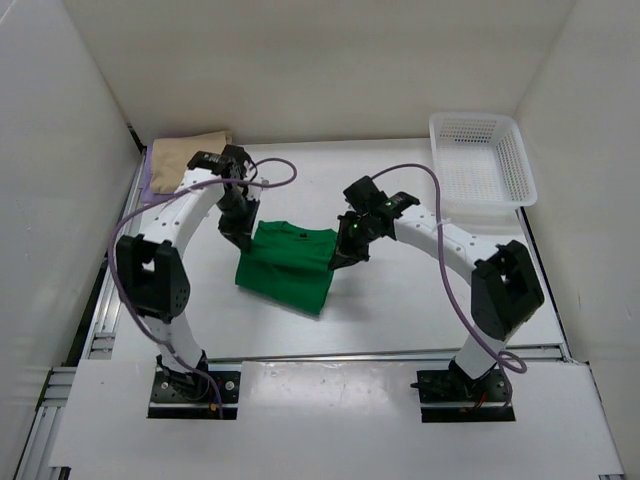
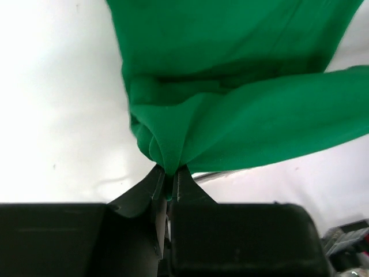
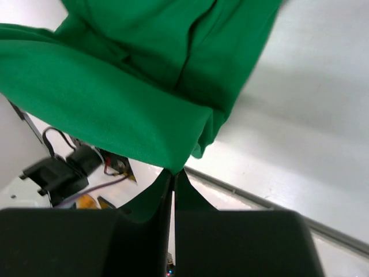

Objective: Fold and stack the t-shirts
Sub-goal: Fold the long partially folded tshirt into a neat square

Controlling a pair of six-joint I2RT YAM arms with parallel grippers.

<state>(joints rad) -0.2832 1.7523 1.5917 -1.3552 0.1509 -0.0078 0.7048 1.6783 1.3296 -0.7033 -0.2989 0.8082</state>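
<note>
From above, the bright green cloth t-shirt (image 1: 285,265) lies partly folded in the middle of the white table (image 1: 400,310). The left gripper (image 1: 238,238) is at its back left edge. The right gripper (image 1: 345,255) is at its right edge. There is bare table in front of the shirt and to its right. A folded tan cloth t-shirt (image 1: 190,152) sits in the back left corner, close to the wall, with a lavender purple cloth t-shirt (image 1: 148,185) peeking out under it. A white plastic mesh basket (image 1: 480,160) sits in the back right corner, well apart from the green shirt.

In the left wrist view, the fingers are squeezed tight on a bunched bit of green cloth.

In the right wrist view, the fingers pinch a green fold, and the cloth hangs above the table.
</note>
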